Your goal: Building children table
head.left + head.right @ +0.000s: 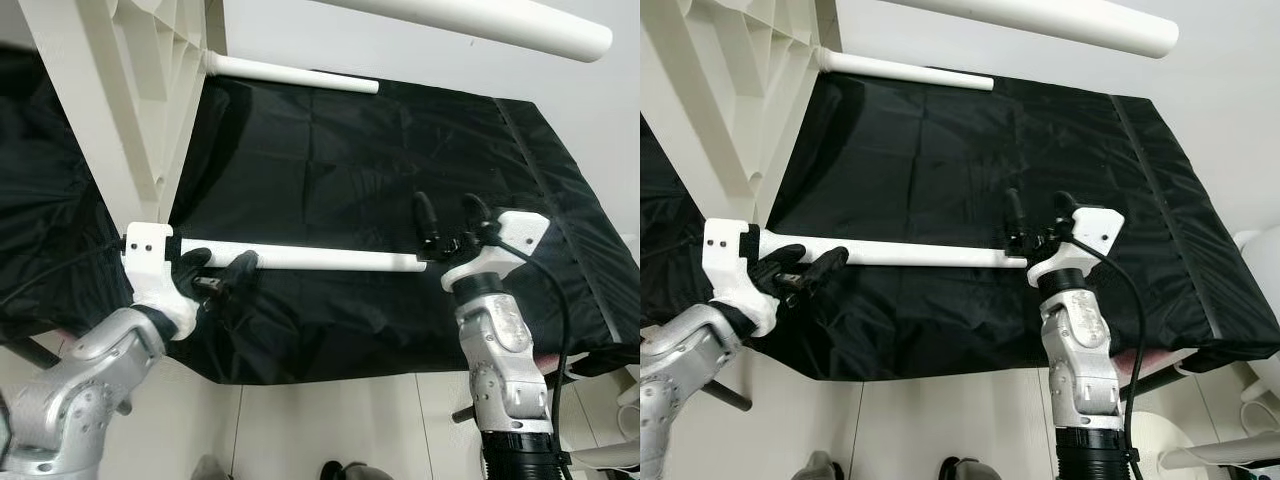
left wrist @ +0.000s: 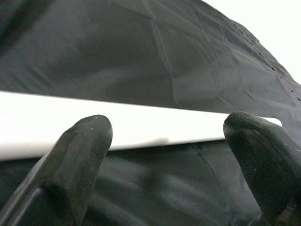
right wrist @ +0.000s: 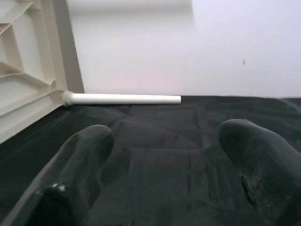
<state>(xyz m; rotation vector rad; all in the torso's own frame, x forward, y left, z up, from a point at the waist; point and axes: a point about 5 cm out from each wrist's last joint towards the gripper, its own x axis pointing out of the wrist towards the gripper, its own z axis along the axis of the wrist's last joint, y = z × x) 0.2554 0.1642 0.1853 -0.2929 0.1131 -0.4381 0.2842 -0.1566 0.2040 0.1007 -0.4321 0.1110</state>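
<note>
Your left gripper sat at the near left edge of the black cloth, its two black fingers spread apart along the closer side of the near white leg, which lay across the cloth in front of you; from the wrist view the fingertips looked just short of the leg, and you could not tell whether they touched it. Your right gripper stood at the other end of that same leg, fingers parted and pointing away from you toward the wall, holding nothing. The white tabletop stood tilted on its edge at the left, ribbed underside facing you, its lower part resting on the cloth. A second white leg stuck out from the tabletop's far corner and ran along the back of the cloth by the wall. A third white leg reached across the top of your view, above the cloth.
</note>
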